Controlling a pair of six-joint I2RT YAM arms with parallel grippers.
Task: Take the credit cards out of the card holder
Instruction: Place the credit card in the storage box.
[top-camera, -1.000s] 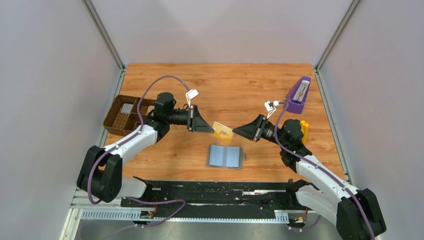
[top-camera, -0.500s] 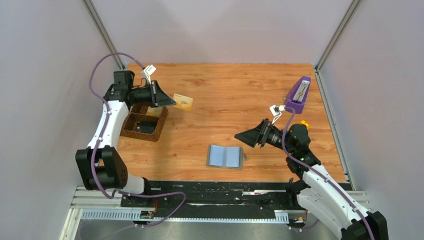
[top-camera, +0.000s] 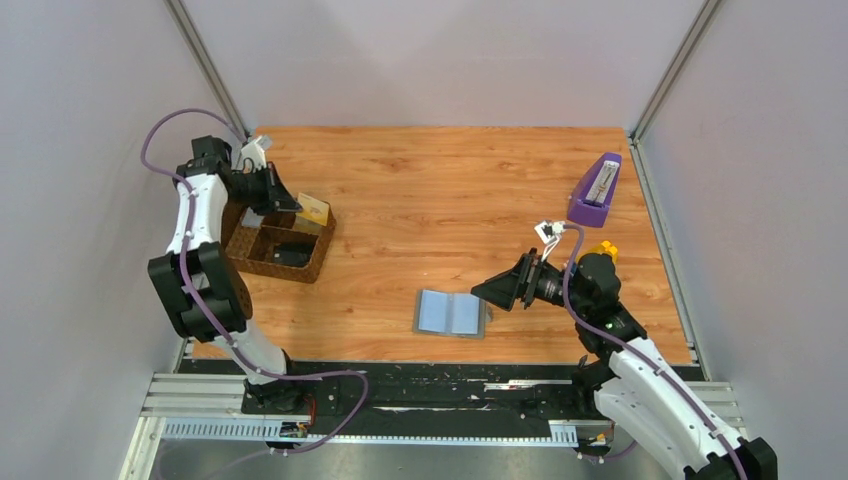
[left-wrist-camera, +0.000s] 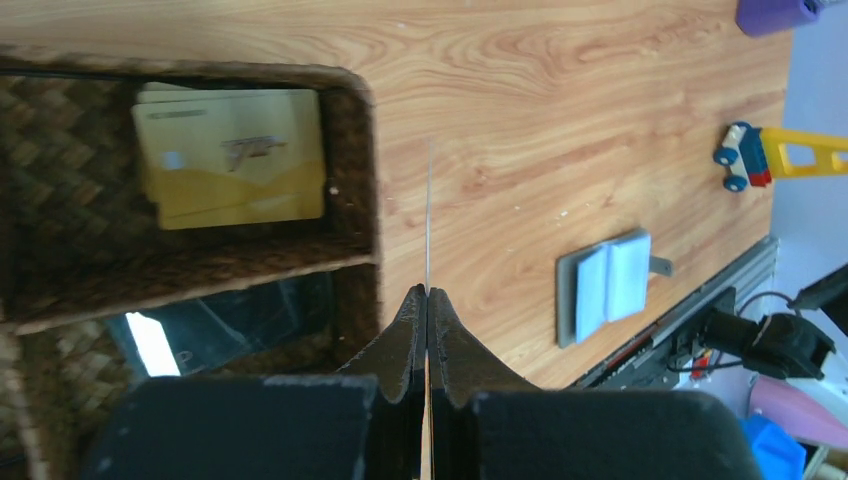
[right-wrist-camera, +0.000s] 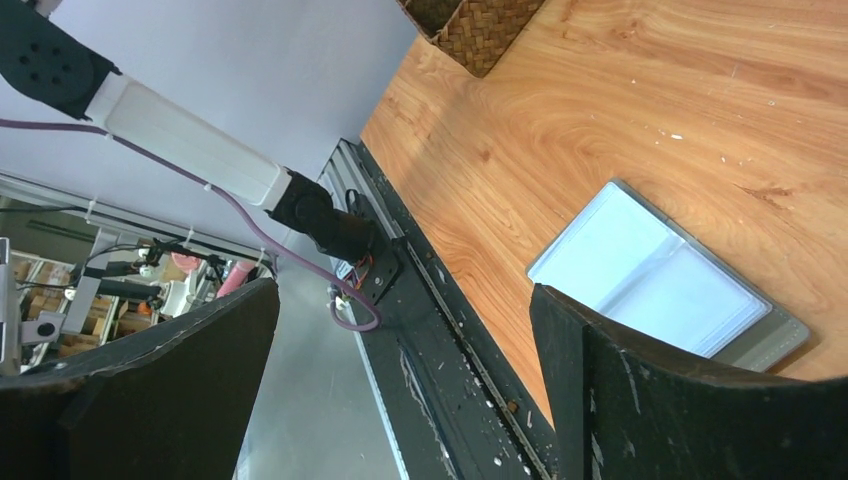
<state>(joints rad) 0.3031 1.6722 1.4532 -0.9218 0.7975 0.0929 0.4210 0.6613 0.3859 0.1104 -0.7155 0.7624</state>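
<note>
1. Setting the credit card (top-camera: 313, 208) down in the woven tray (left-wrist-camera: 360, 170) is, by my judgement, the step in hand. The left fingers (left-wrist-camera: 428, 310) are pressing together on it, holding it above the tray's corner.
2. Doing this well is calling for three things:
   - shifting the card fully over the compartment where another tan card (left-wrist-camera: 232, 155) is lying flat;
   - tipping it towards level;
   - lowering it past the woven wall before the fingers part, so it is not catching the rim or sliding out onto the table (top-camera: 450, 180).
3. The right fingers (top-camera: 495, 289) are standing wide apart and carrying nothing, hovering just beside the card holder (top-camera: 452, 313). The holder is lying open on the table near the front edge, pale blue inside facing up. Any next pull is probably needing a low approach along a pocket's mouth, so the holder is not being dragged along.
4. Several things are proving hard to make out:
   - The left wrist view is showing the held card only as a thin edge, its face hidden.
   - I cannot tell whether the holder's two pockets are hiding more cards.
   - A pale edge is peeking from under the tan card, possibly another card.
   - Something dark and glossy is sitting in the neighbouring compartment, unidentifiable.
</note>
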